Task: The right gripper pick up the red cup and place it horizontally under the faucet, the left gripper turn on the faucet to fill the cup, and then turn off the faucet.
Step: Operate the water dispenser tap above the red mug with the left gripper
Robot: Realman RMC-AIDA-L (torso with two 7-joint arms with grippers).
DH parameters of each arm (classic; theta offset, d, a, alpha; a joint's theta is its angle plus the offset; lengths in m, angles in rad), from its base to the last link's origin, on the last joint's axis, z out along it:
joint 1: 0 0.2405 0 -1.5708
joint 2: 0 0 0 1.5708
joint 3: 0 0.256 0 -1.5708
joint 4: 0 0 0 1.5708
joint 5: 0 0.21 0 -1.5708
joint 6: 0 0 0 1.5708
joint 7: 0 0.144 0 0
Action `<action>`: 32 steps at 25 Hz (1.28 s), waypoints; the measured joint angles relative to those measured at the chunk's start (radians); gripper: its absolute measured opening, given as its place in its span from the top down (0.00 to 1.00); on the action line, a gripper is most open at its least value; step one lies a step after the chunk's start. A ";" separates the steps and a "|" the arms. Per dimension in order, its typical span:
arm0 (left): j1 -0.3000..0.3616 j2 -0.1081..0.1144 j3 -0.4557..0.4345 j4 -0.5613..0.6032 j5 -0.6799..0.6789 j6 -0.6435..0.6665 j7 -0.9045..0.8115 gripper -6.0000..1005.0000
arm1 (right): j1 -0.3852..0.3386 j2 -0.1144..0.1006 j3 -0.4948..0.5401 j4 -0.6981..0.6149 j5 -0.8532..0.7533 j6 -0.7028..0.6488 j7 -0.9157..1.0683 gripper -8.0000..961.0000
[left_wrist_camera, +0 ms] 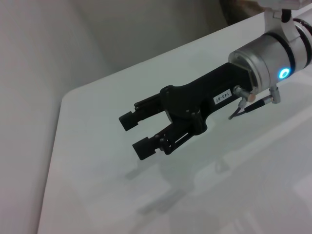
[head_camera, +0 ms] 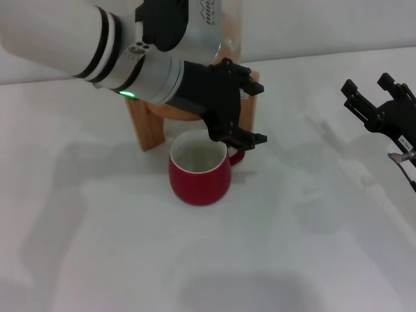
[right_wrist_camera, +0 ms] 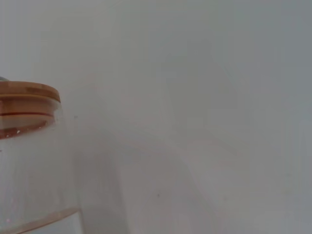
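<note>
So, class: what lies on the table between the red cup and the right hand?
Nothing: in the head view only bare white table separates the red cup from the right hand, which hangs open at the table's right side.

Soft even light, perhaps slightly hazy

The left gripper [head_camera: 244, 110] and its arm hang over the cup [head_camera: 200, 170] and wooden stand [head_camera: 144, 123], blocking the way from above and behind. Bare table [head_camera: 305, 247] lies between cup and right gripper [head_camera: 368, 92], whose fingers are spread
</note>
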 joint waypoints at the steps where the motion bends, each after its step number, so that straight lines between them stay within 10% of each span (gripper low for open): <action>1: 0.005 0.000 0.000 0.004 -0.001 -0.001 -0.001 0.19 | -0.001 0.000 0.000 0.000 0.000 0.000 0.000 0.11; 32: 0.010 0.000 0.020 -0.026 0.023 0.037 -0.007 0.19 | -0.003 0.000 -0.007 0.000 0.000 -0.001 0.002 0.11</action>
